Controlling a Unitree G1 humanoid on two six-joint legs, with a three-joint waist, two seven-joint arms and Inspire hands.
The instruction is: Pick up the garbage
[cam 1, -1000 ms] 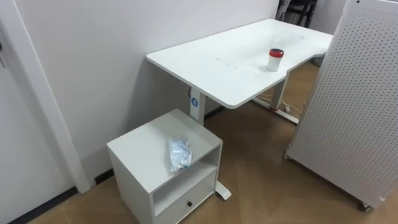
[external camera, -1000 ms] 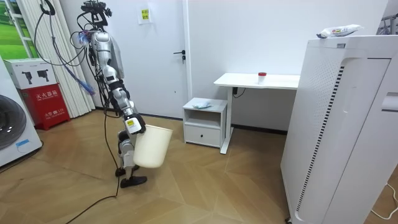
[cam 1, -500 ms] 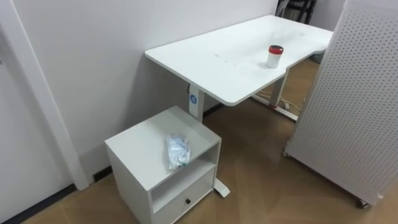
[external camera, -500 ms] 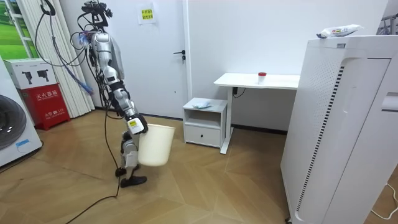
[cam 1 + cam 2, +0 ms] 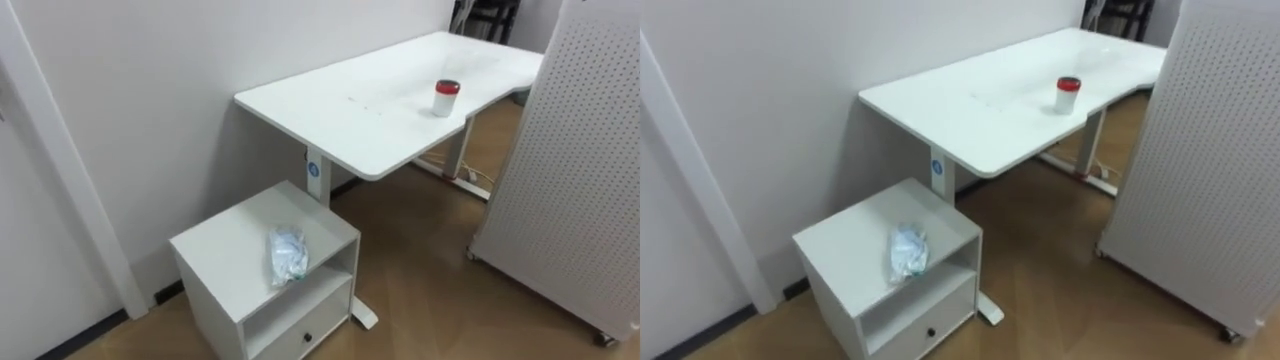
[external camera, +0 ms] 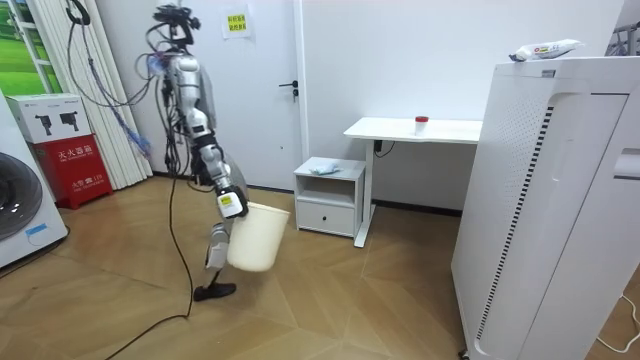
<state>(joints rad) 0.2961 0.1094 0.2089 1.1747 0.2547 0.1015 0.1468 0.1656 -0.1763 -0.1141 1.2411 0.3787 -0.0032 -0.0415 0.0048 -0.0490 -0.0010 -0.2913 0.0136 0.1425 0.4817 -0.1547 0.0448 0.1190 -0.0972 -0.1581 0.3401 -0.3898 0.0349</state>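
One tall white unit (image 6: pixel 560 190), its side a smooth sheet of fine perforations, stands at the room view's right. Next in size is the white tabletop (image 5: pixel 370 100), flat and matte with rounded corners, set on white legs against the wall. Just beside it and lower sits a boxy white cabinet (image 5: pixel 225 250) with an open shelf above a drawer.

Since a second ago the robot has stepped across the wood floor toward this cabinet and now has one foot lifted. The cream bin (image 6: pixel 257 237), round and tapered, has come along with it at about knee height, tilted. The right robot hand (image 6: pixel 231 203) is at the bin's rim; I cannot tell whether its fingers are curled over it.

The garbage (image 5: pixel 288 253), a crumpled clear plastic bag, has stayed on the cabinet top near the front edge. Its long axis runs from the back toward that edge. A small white cup (image 5: pixel 446 97) with a red lid stands upright on the tabletop, well apart from the garbage.
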